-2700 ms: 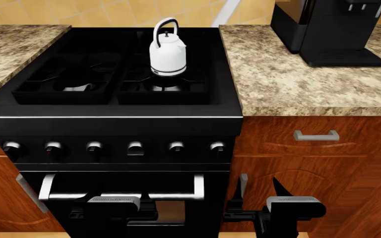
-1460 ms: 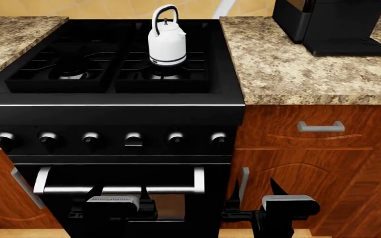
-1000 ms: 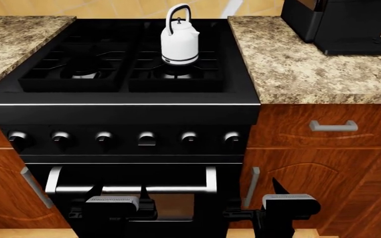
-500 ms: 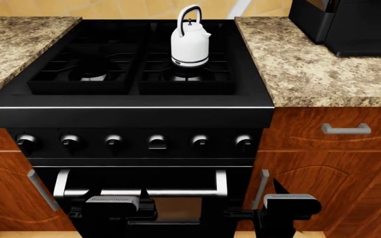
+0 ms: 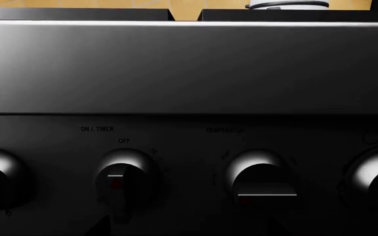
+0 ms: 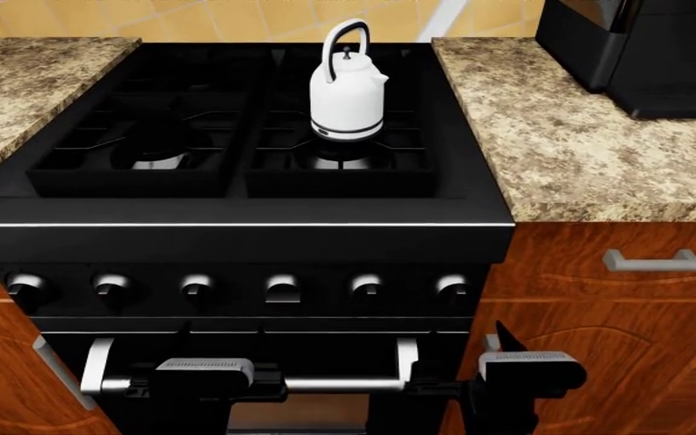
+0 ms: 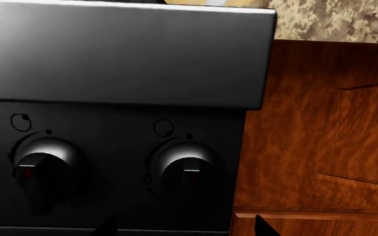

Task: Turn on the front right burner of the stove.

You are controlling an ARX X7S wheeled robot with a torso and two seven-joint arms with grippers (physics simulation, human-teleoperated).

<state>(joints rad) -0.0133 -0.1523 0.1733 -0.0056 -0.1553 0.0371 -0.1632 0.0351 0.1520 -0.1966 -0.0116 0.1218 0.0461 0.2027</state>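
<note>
Granite flanks the stove [image 6: 239,227]; both grippers' fingers seem cropped, state unclear.

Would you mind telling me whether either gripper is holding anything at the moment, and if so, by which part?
Nothing is held. The left gripper and right gripper both hang in front of the stove, below its row of knobs, touching nothing.

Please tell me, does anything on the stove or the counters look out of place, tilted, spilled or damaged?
Nothing stands out. The white kettle stands upright on the grate over the front right burner of the stove. The knobs sit in an even row, and no spill or damage shows on the counters.
</note>
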